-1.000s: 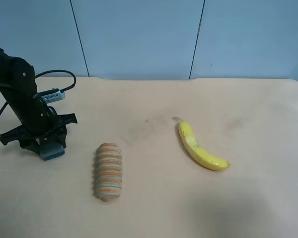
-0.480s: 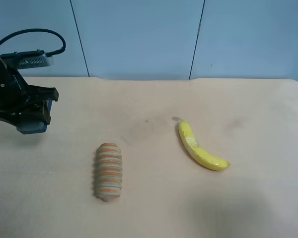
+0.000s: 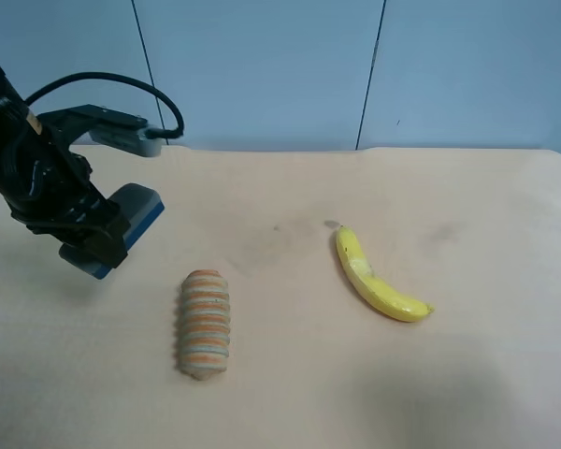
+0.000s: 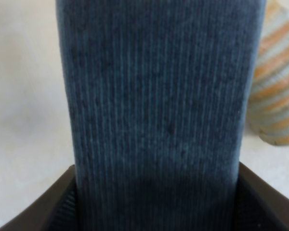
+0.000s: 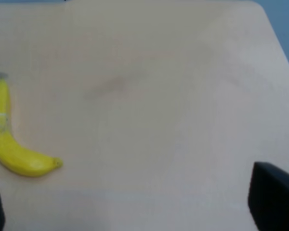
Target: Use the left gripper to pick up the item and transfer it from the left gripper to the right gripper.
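At the exterior view's left the item [image 3: 140, 210] is held clamped in the left hand [image 3: 110, 236], tilted above the counter [image 3: 290, 393], near the roll [image 3: 203, 323] but apart from it. It is partly hidden by the hand, and the left wrist view is so filled by it that only the fingers' [image 4: 48, 211] edges are seen. Farther right the banana [image 3: 379, 282] is laid on the counter, and of the right hand [image 5: 135, 209] only two blurred, cut-off fingertips [image 5: 274, 197] are seen, spread wide apart, nothing between.
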